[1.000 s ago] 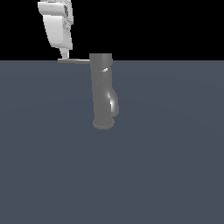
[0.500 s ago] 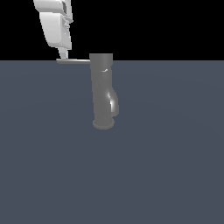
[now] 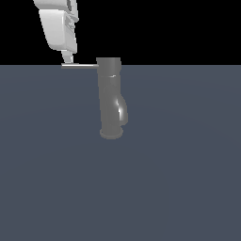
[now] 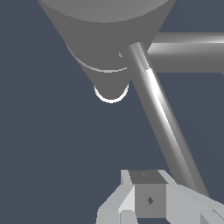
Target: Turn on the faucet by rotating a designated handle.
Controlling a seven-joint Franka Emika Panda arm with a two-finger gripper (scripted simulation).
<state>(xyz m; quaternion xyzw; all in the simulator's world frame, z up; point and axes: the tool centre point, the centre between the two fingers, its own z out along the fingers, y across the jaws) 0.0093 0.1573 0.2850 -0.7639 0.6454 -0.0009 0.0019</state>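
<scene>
Hovering at the lever's free end. Exterior view: gripper point(image 3: 68, 57) meets the handle point(image 3: 79, 66) tip; handle's long axis is horizontal, pointing 9 o'clock from the upright faucet point(image 3: 110, 99).

Wrist view: handle point(image 4: 164, 122) runs beside one finger point(image 4: 148, 199); finger spread cannot be told.

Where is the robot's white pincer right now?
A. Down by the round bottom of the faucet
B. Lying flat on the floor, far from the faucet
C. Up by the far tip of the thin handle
C. In the exterior view the white pincer reaches down to the outer end of the thin handle, on the exterior view's left of the faucet, high above its round base.
</scene>
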